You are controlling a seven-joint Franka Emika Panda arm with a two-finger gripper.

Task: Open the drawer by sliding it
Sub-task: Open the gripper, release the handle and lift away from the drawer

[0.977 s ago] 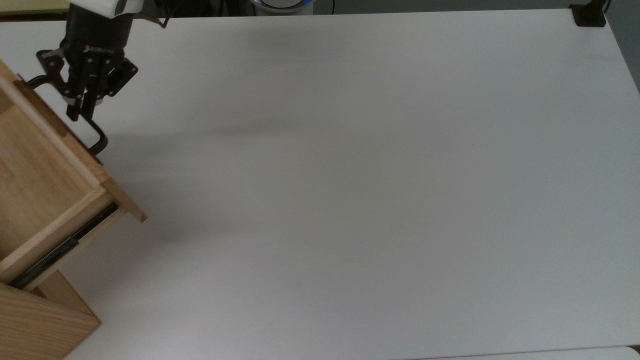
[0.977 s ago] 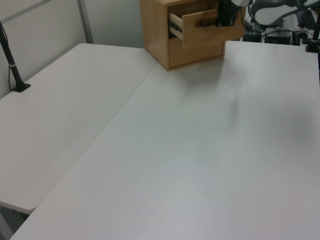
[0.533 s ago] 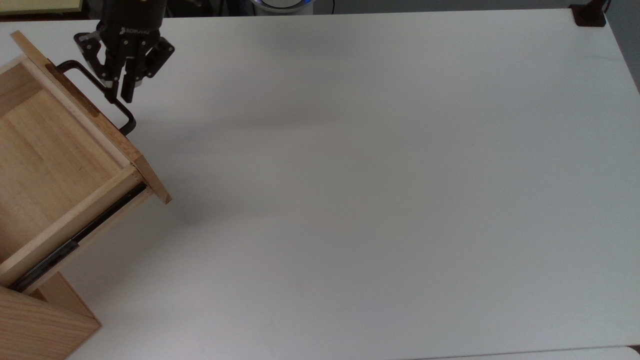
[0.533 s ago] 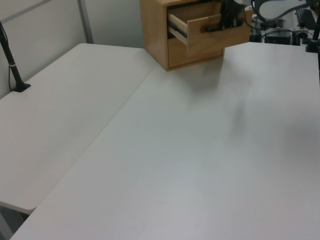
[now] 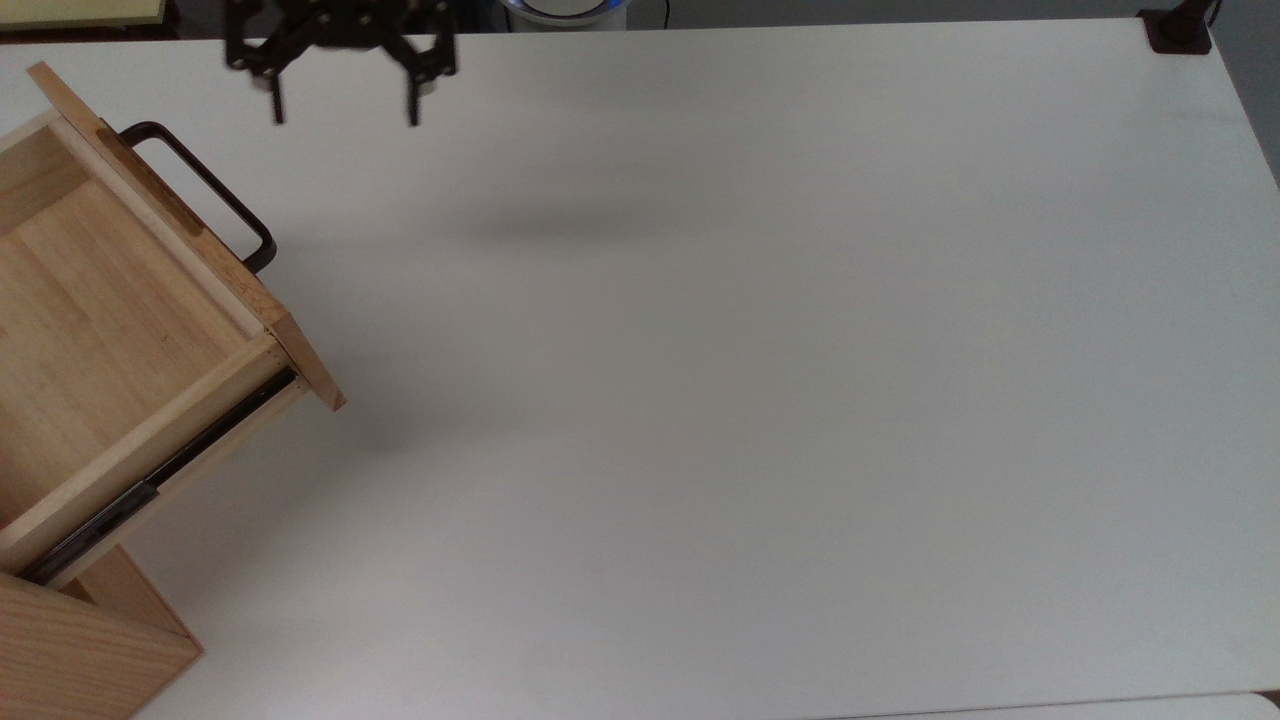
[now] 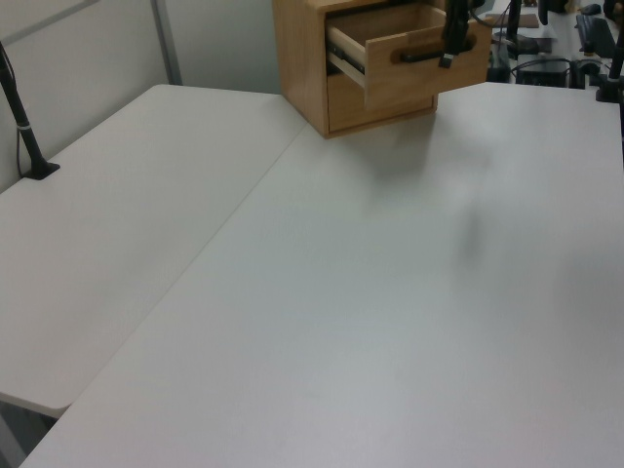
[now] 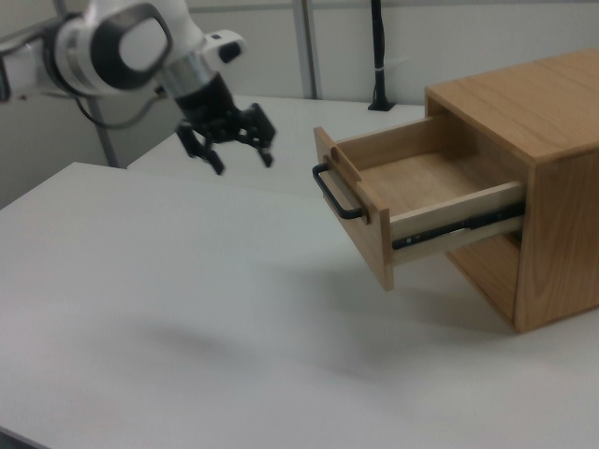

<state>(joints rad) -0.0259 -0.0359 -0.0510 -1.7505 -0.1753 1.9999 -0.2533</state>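
The light-wood drawer [image 5: 100,290] stands pulled well out of the wood-grain cabinet [image 5: 70,650], its dark side rail [image 5: 150,480] exposed. Its black bar handle [image 5: 205,185] is free, with nothing on it. My gripper [image 5: 344,108] hangs open above the table near the top view's upper edge, to the right of the handle and apart from it, holding nothing. In the right view the gripper [image 7: 241,161] is raised to the left of the handle [image 7: 332,192] and the drawer [image 7: 421,187]. In the left view the drawer [image 6: 390,63] juts out of the cabinet [image 6: 302,58].
The white table [image 5: 750,400] stretches wide to the top view's right. A black clamp mount [image 5: 1180,30] sits at its far right corner. In the left view a second table [image 6: 107,224] adjoins, with a black pole [image 6: 24,127] clamped to it.
The drawer slid further out, then stopped. My gripper let go of the handle, opened wide, and moved up and to the top view's right.
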